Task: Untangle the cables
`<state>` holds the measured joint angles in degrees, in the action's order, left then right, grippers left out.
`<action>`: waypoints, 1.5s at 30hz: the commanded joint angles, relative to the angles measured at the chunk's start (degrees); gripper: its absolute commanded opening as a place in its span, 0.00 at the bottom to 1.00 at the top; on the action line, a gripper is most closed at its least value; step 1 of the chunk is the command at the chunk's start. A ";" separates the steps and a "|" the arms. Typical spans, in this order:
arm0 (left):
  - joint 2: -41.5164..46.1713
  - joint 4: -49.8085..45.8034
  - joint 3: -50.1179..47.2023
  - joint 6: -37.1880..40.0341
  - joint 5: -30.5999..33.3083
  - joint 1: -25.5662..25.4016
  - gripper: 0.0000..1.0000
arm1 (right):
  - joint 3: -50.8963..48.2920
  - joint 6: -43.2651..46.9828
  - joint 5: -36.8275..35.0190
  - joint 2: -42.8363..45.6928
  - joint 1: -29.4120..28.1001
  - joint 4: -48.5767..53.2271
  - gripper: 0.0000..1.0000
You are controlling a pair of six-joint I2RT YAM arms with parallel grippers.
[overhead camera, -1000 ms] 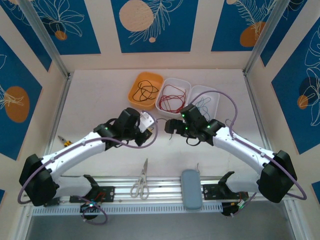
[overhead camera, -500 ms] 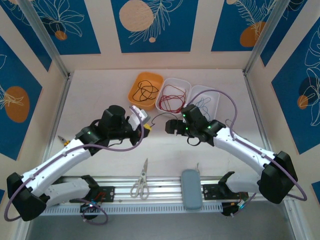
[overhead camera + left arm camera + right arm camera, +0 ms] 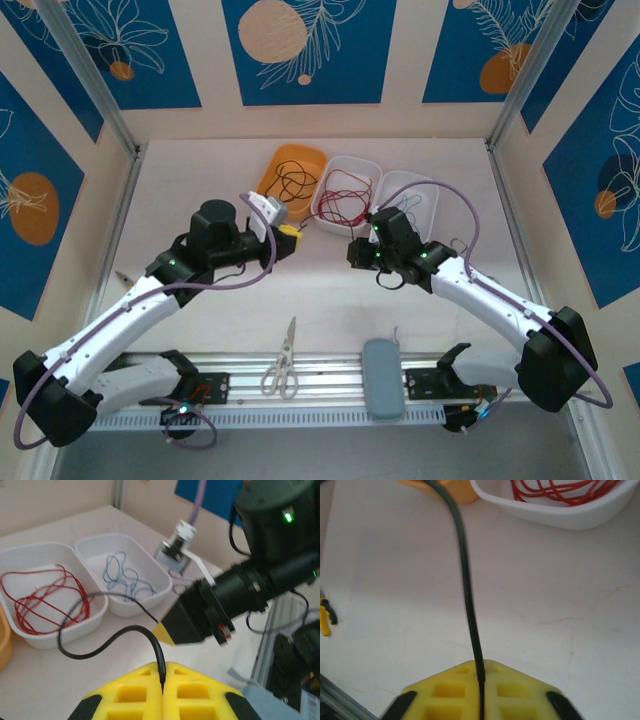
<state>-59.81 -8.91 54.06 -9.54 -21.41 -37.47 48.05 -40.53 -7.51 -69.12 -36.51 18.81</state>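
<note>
The left gripper point(image 3: 162, 672) has its yellow jaws pressed tight on one end of a black cable point(image 3: 468, 595). The right gripper point(image 3: 481, 672) pinches the other end. The cable bends in a loop between them, near the white tray point(image 3: 50, 639) of red cables point(image 3: 22, 617).

A black cable point(image 3: 95, 652) meets the yellow left tool point(image 3: 163, 690) and yellow right tool point(image 3: 480, 687). Red cables point(image 3: 42, 602) sit in one white tray point(image 3: 50, 637), blue cables point(image 3: 125, 575) in a second white tray point(image 3: 120, 611), and dark cables point(image 3: 292, 183) in an orange tray point(image 3: 300, 155). The counter point(image 3: 200, 180) is cream. The wall panels point(image 3: 330, 60) are blue with white leaf outlines and peach discs.
</note>
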 commanded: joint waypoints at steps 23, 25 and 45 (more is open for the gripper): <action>-22.81 25.54 15.30 -17.43 4.51 12.24 0.00 | 21.48 4.33 -0.75 -19.48 -6.31 0.00 0.15; -24.70 24.81 17.36 -16.06 5.41 13.23 0.00 | 23.85 5.12 -0.44 -20.69 -4.63 0.82 0.30; -44.85 14.04 40.95 -4.50 12.88 16.34 0.00 | 22.87 7.53 -6.03 -6.81 2.36 10.06 0.99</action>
<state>-102.76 7.20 91.68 -15.70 -9.98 -21.69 73.32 -32.56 -10.55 -80.14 -34.76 26.57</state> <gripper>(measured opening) 0.059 0.982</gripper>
